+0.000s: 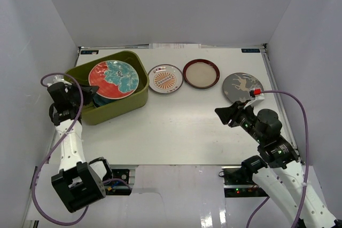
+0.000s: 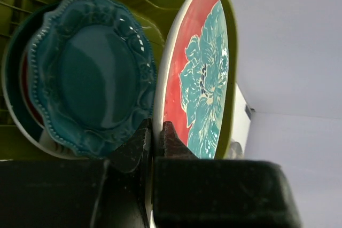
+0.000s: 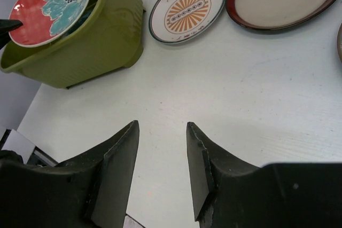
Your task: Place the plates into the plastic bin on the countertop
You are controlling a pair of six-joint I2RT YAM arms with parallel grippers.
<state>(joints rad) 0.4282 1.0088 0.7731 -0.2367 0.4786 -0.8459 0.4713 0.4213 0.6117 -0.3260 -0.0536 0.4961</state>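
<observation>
Right tool [image 3: 162, 125]: nearest the arm bases, on the right; its two dark fingers stand apart with nothing between them, released; it hovers above a bare stretch of the white surface [image 1: 176, 126], well apart from every plate; a purple cable [image 1: 299, 105] loops behind its arm.

Left tool [image 1: 91, 90]: at the left edge of the surface, just beside the plastic bin [image 1: 123, 106]; in the left wrist view its fingers are clenched on the near rim of the red floral plate [image 1: 113, 78], one finger on each face of the rim.

Red floral plate: red ground with a blue-green flower; held tilted over the opening of the bin and covering most of it in the top view; whether its far edge touches the bin's rim cannot be told.

Plastic bin: olive green, rectangular with rounded corners; it stands on the surface at the far left; inside lies the teal plate [image 2: 91, 73], with a scalloped, beaded border; edges of further plates show beneath it, their patterns hidden.

Row to the right of the bin, all flat on the surface: orange sunburst plate [image 1: 165, 78], just beside the bin; red-rimmed cream plate [image 1: 201, 73], just beside the sunburst plate; grey deer plate [image 1: 241, 87], apart, farthest right.

White walls [image 1: 171, 9] enclose the surface on three sides.
</observation>
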